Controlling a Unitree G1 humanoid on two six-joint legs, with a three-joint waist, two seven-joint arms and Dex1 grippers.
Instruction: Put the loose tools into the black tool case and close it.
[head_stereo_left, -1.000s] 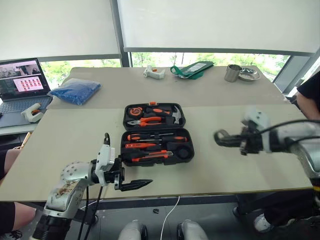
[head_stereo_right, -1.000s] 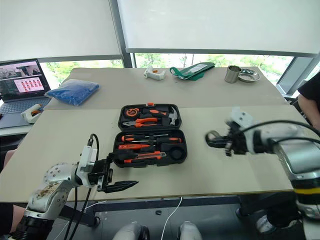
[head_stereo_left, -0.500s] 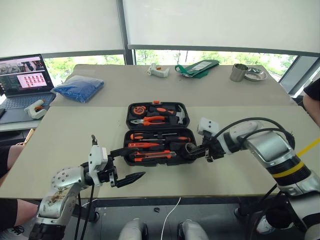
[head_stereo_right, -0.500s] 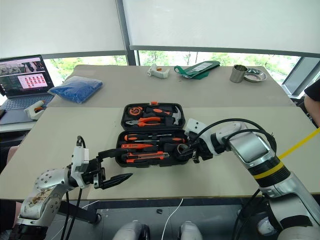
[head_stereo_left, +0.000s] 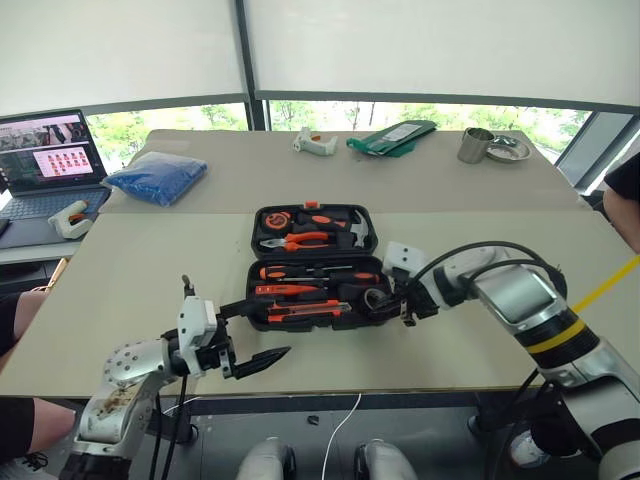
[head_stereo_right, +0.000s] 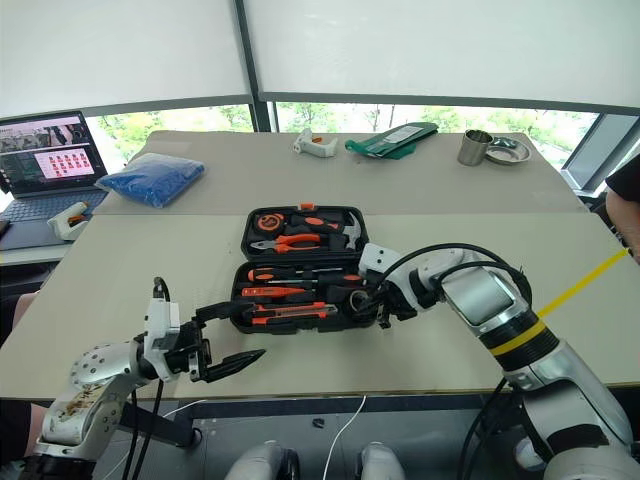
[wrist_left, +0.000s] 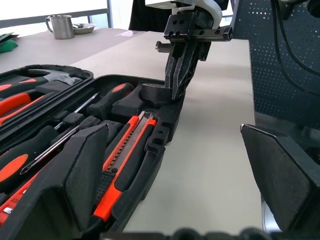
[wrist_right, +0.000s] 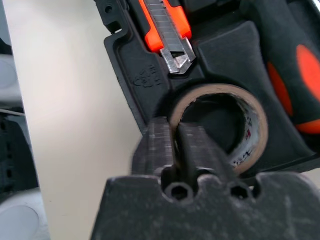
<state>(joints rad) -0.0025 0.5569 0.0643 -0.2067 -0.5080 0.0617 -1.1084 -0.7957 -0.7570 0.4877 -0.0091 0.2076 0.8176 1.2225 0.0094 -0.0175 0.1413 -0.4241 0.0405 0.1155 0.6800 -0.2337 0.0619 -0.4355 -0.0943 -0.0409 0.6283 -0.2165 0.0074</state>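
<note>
The black tool case (head_stereo_left: 253, 300) lies open in the middle of the table. Its near half holds two black-and-orange screwdrivers (head_stereo_left: 320, 274), a slim orange screwdriver (head_stereo_left: 285, 290) and the utility knife (head_stereo_left: 300, 311). The dark tape roll (wrist_right: 250, 125) sits in the round recess at the case's near right corner. My right gripper (head_stereo_left: 378, 303) points down into that corner, shut on the roll's wall, one finger inside the ring and one outside. My left gripper (head_stereo_left: 268, 327) hangs open and empty, level, just before the case's near left corner.
Pliers (head_stereo_left: 298, 241), a hammer and a tape measure fill the case's far half. A laptop (head_stereo_left: 40, 160), a blue bag (head_stereo_left: 155, 175), a green pouch (head_stereo_left: 390, 137) and a metal cup (head_stereo_left: 472, 145) stand farther back. A person's arm (head_stereo_left: 625, 190) shows at the right edge.
My right gripper swung left and down from over the bare table on the right to the case's near right corner, where the tape roll now rests. The left arm kept still.
</note>
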